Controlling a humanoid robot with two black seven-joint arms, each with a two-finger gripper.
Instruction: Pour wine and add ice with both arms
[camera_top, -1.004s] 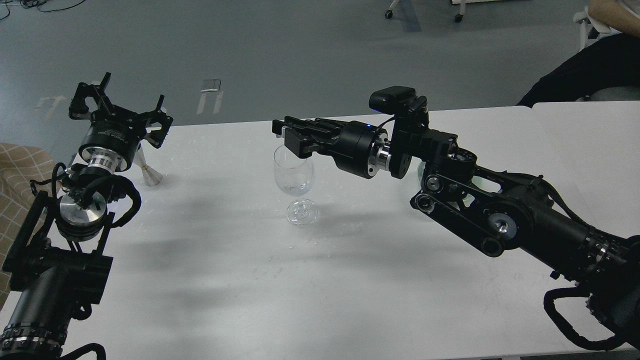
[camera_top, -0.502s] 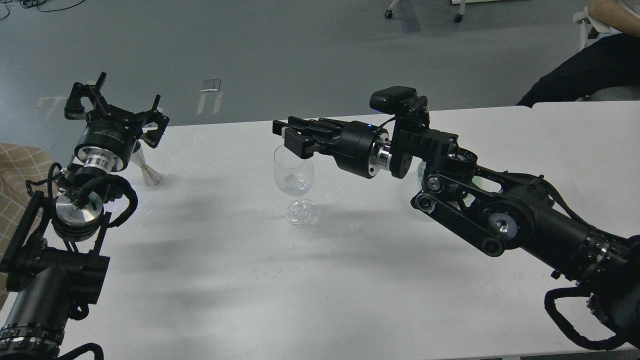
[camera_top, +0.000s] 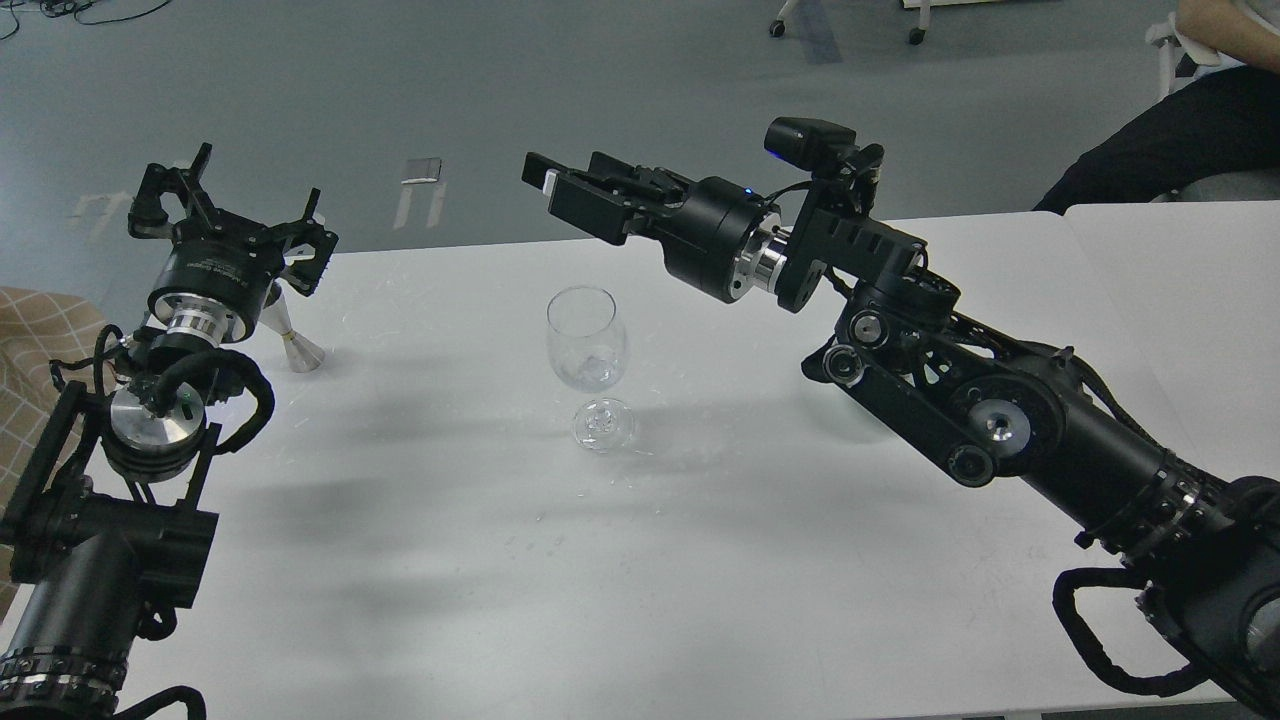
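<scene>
A wine glass (camera_top: 587, 350) is seen upright near the middle of the white table (camera_top: 700, 560), stem vertical, mouth up, with ice (camera_top: 596, 366) in its bowl. The right gripper (camera_top: 545, 185) is held above it, whether parted cannot be told. The left gripper (camera_top: 230, 215) is spread, empty.

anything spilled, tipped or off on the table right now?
Mostly fine. The wine glass stands upright with a little ice at the bottom of its bowl. Small clear specks, droplets or ice bits, are scattered on the white table in front of the glass's foot. A small metal cone-shaped piece sits by the left end effector.
</scene>
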